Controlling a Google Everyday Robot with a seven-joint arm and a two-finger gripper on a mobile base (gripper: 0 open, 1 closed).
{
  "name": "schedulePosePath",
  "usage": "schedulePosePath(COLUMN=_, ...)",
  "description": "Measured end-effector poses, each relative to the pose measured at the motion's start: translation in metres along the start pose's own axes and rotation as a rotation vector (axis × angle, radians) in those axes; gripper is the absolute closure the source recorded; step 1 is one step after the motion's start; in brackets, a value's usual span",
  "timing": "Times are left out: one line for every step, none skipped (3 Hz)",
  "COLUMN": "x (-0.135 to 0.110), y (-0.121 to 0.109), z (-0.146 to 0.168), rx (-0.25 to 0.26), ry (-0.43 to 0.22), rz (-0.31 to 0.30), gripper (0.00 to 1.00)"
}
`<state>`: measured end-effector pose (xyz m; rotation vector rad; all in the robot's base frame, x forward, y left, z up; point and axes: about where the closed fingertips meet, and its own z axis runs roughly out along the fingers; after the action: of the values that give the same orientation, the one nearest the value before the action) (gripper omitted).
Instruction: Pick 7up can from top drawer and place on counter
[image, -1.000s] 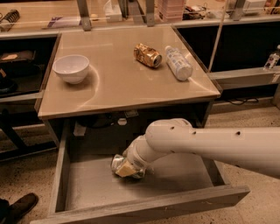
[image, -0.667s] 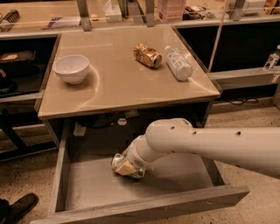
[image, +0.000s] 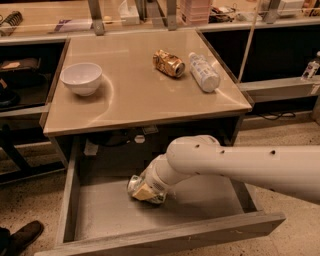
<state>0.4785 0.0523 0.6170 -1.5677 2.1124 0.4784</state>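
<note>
The top drawer (image: 95, 215) is pulled open below the counter (image: 135, 95). The 7up can (image: 134, 184), silvery and slightly dented, lies on its side on the drawer floor near the middle. My white arm reaches in from the right and down into the drawer. My gripper (image: 146, 191) is at the can, with its fingers around the can's middle, and the wrist hides most of it. I cannot tell whether the can is held.
On the counter stand a white bowl (image: 81, 77) at the left, a gold-brown can (image: 169, 63) lying on its side and a clear plastic bottle (image: 204, 72) at the back right. Shelves flank the counter. A shoe (image: 22, 236) is at the lower left.
</note>
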Motion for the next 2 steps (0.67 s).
schedulePosePath(x=-0.01, y=0.004, z=-0.01, rx=0.0, ry=0.011, rz=-0.006, gripper=1.0)
schedulePosePath(x=-0.031, y=0.025, z=-0.035, rx=0.006, ry=0.031, rz=-0.039, gripper=1.0)
